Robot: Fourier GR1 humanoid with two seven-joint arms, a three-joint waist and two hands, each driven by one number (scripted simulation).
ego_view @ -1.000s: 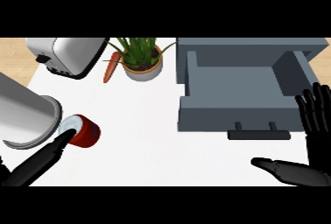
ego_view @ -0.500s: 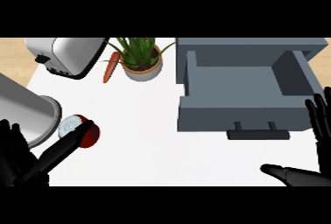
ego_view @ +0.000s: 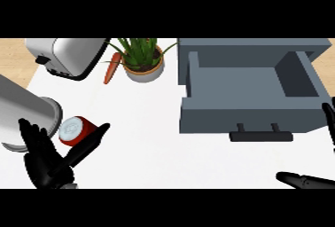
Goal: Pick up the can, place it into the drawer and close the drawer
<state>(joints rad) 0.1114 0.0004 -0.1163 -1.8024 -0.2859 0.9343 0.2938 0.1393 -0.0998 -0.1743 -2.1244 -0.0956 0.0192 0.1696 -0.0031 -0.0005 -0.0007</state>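
Two black hands show at the lower edge of the head view, one at each side of the white counter (ego_view: 163,159). The left hand (ego_view: 47,166) is at the lower left, spread open with straight fingers: several point up and away from the robot on the can's left, while the thumb (ego_view: 88,144) reaches up to the right. The red can (ego_view: 76,131) stands upright, its pale lid facing the camera, at the mouth of the gap between the fingers and the thumb. The thumb's tip lies just beside the can's right edge, perhaps touching it; whether the fingers touch its left side cannot be told. Nothing is curled round it, so it is not held. Directly left of the can, and touching or nearly so, stands a tall silver pot (ego_view: 23,115).

The right hand (ego_view: 307,181) is at the lower right corner, only partly in view: one dark digit lies flat along the bottom and fingertips rise at the right edge, straight and holding nothing.

The grey drawer (ego_view: 252,113) is pulled open at the upper right, well apart from the can, its handle (ego_view: 262,133) facing the robot. Behind the can are a toaster (ego_view: 65,55), a carrot (ego_view: 111,68) and a potted plant (ego_view: 141,60).
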